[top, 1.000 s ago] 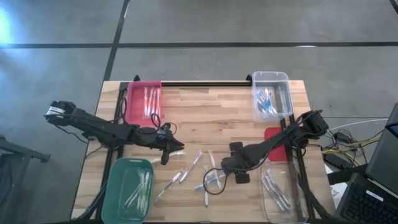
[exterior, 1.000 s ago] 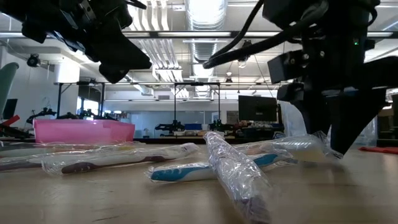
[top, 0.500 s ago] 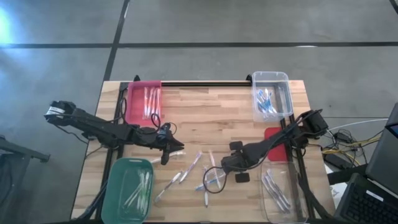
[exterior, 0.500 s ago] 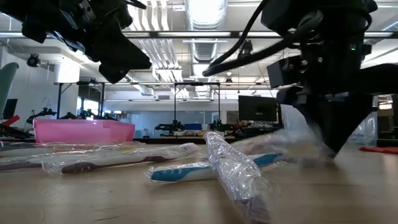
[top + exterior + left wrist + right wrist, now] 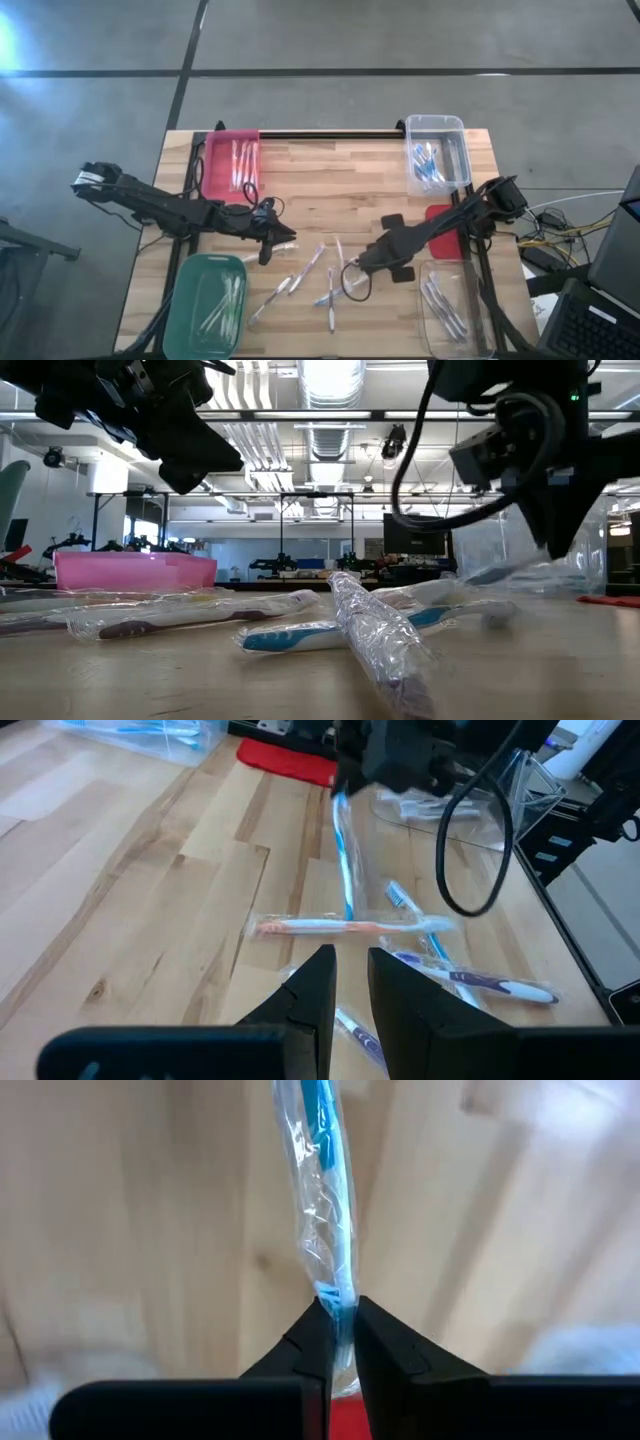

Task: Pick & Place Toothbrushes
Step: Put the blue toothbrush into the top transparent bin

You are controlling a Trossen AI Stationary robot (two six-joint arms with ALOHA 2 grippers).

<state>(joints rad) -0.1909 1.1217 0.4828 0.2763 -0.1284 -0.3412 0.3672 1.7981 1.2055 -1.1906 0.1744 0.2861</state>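
The right gripper (image 5: 340,1312) has closed on a blue toothbrush (image 5: 325,1190) and lifted it.

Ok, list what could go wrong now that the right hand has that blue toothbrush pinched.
1. The right hand is shut on the blue toothbrush at one end, mostly on its clear wrapper; the long free end could swing or slip out in transit.
2. Other wrapped toothbrushes lie crossed just beneath it; the dangling end may snag and scatter them.
3. The left hand hangs near the same pile, so the arms could crowd each other.

A robotics lab: open hall of workbenches (image 5: 290,565), monitors (image 5: 412,532) and ceiling ducts (image 5: 325,435).
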